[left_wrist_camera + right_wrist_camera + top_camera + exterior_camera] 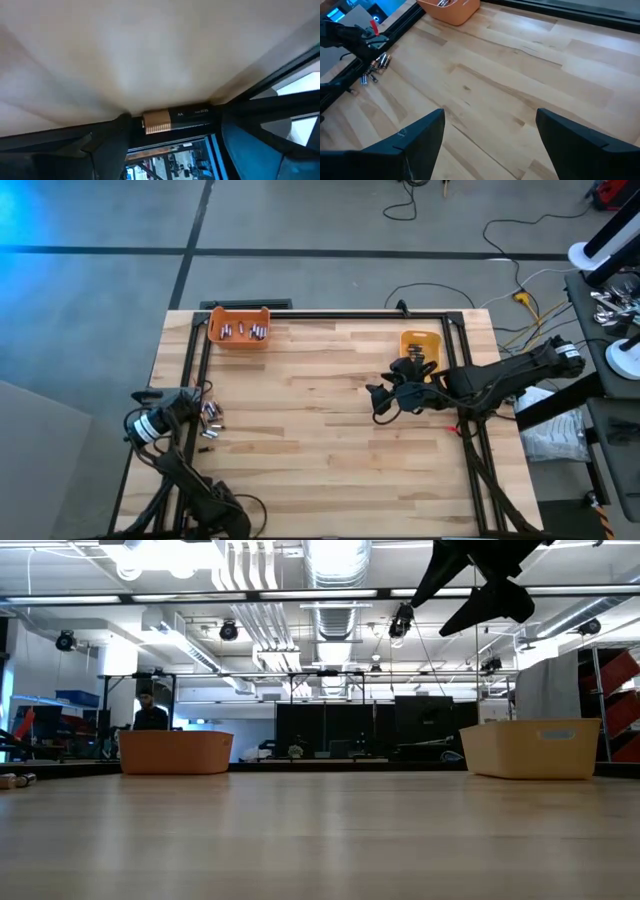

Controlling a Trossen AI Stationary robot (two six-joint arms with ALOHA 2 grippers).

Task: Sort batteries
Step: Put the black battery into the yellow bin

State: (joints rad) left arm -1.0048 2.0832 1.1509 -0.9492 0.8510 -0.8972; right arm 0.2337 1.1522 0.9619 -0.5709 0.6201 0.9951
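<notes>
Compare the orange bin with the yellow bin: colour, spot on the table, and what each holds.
The orange bin is orange and sits at the far left of the table; the yellow bin is yellow and sits far right, next to the right arm. The orange bin shows several batteries inside; the yellow bin's contents are partly hidden by the arm, so its load is unclear. Both are open-topped plastic tubs standing upright.

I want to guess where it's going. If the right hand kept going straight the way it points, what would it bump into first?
The right hand, open, tilts down toward the bare table, so probably the wood first. Farther along that line lie loose batteries by the left hand, but depth is hard to judge.
</notes>
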